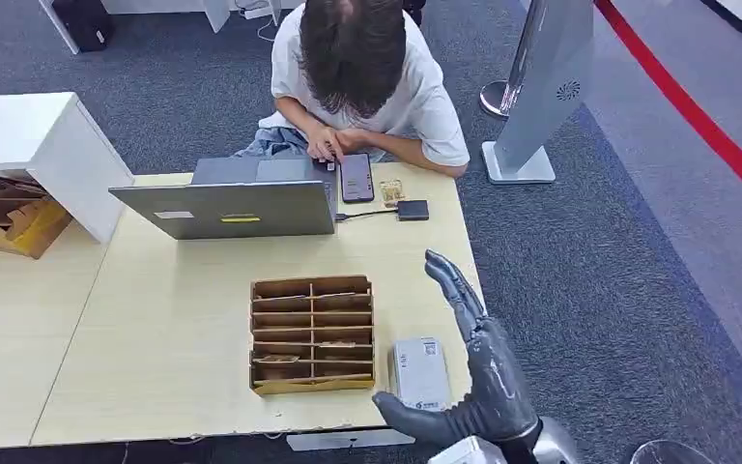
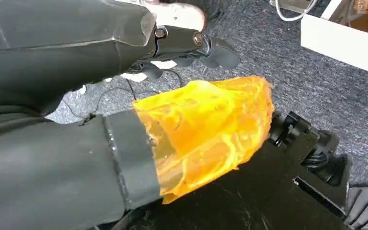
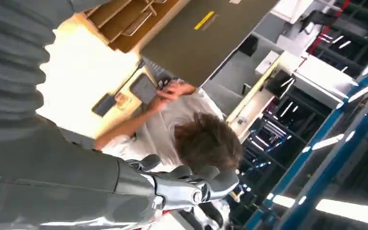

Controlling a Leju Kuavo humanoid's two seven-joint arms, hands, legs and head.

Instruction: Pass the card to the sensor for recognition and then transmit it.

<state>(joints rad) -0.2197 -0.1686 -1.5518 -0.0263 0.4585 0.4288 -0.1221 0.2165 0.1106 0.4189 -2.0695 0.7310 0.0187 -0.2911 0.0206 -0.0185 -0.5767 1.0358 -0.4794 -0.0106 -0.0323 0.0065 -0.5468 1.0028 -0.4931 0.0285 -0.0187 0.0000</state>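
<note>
Dk grey right hand [image 1: 478, 372] (ribbed cover, silver wrist).

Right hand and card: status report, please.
Right hand open, empty, raised beside the brown cardboard slotted organizer. White sensor box beside it. No card held.

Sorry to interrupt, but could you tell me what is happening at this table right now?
The robot's right hand is raised over the table's near right edge, fingers spread, holding nothing, beside a small white sensor box. Left of that stands a wooden card organizer. Across the table, a seated person handles a phone next to an open laptop. No card is held yet.
</note>
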